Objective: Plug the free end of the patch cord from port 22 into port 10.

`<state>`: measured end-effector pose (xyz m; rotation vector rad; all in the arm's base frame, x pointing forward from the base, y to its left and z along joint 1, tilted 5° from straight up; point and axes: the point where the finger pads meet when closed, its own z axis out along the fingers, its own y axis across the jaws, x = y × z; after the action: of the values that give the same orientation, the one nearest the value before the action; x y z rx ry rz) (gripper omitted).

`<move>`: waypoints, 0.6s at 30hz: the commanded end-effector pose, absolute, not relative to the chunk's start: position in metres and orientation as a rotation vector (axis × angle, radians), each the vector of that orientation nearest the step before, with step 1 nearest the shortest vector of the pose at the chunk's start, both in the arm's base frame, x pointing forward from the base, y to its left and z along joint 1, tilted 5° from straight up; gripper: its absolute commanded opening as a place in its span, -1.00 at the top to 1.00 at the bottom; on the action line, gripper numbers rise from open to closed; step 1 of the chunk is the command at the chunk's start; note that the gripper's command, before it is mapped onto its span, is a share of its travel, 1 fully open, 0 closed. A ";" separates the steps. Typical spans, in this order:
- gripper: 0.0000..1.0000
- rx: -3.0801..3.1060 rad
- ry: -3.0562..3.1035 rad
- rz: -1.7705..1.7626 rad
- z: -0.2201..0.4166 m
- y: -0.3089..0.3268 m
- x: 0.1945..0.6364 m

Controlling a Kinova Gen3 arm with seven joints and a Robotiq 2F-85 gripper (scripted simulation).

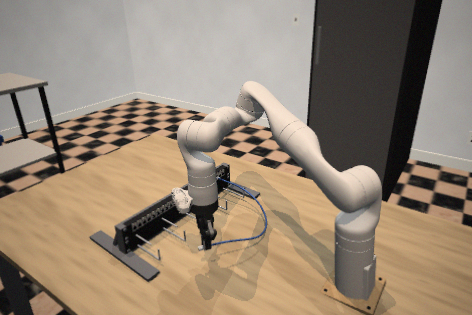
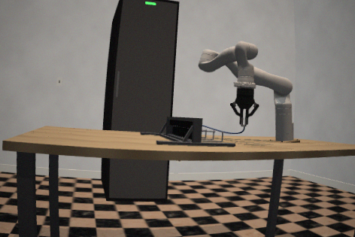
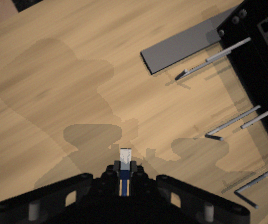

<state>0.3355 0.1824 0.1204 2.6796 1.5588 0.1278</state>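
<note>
My gripper [image 1: 205,244] [image 2: 244,123] [image 3: 125,169] is shut on the plug at the free end of the blue patch cord [image 1: 261,216] [image 2: 226,132]. The clear plug [image 3: 128,157] with its blue boot sticks out between the fingertips in the wrist view. It hangs a little above the table, in front of the black rack [image 1: 150,216] [image 2: 182,126] [image 3: 255,55]. The cord arcs from the plug back to the rack's right end. The rack's port row faces the gripper; port numbers are too small to read.
The rack stands on flat grey feet [image 1: 125,256] [image 3: 180,47], and thin metal cable-guide rods [image 1: 172,232] [image 3: 232,120] stick out of its front toward the gripper. The arm's base [image 1: 354,281] is bolted at the table's right. A tall dark cabinet [image 2: 141,95] stands behind the table.
</note>
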 end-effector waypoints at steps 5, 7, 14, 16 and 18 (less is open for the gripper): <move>1.00 2.772 1.396 0.129 0.126 0.171 0.351; 1.00 2.795 1.351 0.130 0.128 0.169 0.355; 1.00 2.872 1.192 0.133 0.133 0.159 0.370; 1.00 2.872 1.192 0.133 0.133 0.159 0.370; 1.00 2.892 1.146 0.134 0.134 0.156 0.374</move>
<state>0.3687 0.1632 0.1321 2.8688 1.2148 0.1416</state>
